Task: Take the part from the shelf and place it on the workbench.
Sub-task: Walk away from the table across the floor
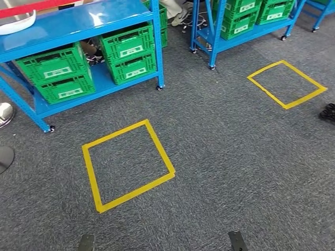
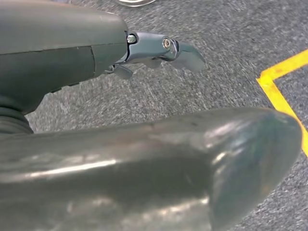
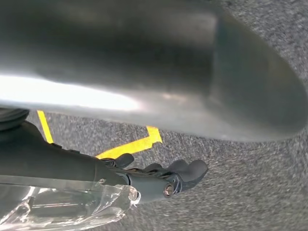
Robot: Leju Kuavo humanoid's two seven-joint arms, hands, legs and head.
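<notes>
A blue shelf unit (image 1: 79,21) stands at the far left in the head view. A white curved object (image 1: 18,23), perhaps the part, lies on its top board at the picture's edge. My left hand (image 2: 156,50) hangs over the grey carpet with its fingers stretched out and nothing in them. My right hand (image 3: 163,178) also hangs above the carpet, fingers extended and holding nothing. A clear glossy piece (image 3: 65,207) shows beside that wrist; I cannot tell what it is.
Green crates (image 1: 55,73) (image 1: 128,52) fill the shelf's lower level. A second blue shelf (image 1: 237,21) with green crates stands farther right. Two yellow tape squares (image 1: 126,164) (image 1: 286,83) mark the carpet. A person's shoe (image 1: 179,15) shows behind the shelves.
</notes>
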